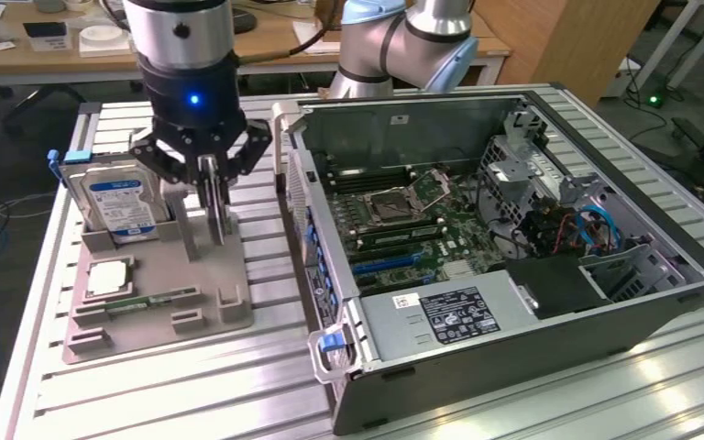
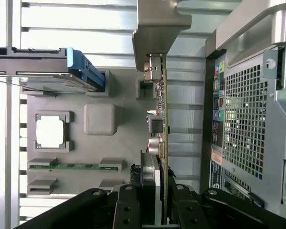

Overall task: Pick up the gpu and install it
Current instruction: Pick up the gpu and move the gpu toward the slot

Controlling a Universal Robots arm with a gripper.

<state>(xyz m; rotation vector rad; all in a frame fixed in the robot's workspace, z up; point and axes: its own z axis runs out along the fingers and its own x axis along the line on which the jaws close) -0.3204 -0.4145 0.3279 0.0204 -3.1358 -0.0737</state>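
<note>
The gpu point(image 1: 219, 220) is a thin dark card standing on edge over the grey parts tray point(image 1: 212, 284), just beside the hard drive. My gripper point(image 1: 209, 183) reaches straight down and is shut on the card's upper edge. In the wrist view the gpu point(image 2: 163, 109) is seen edge-on between the black fingers point(image 2: 128, 205), with its pale metal bracket point(image 2: 157, 24) at the far end. My gripper point(image 2: 155, 210) clamps it from both sides. Whether the card's lower edge still touches the tray point(image 2: 128, 143) I cannot tell.
A silver, blue-labelled hard drive point(image 1: 122, 203) stands upright in the tray. A CPU point(image 1: 107, 277) lies flat and a green memory stick point(image 1: 157, 300) stands on its long edge nearer the front. The open PC case point(image 1: 645, 284) with its motherboard point(image 1: 413, 220) sits to the exterior view's right.
</note>
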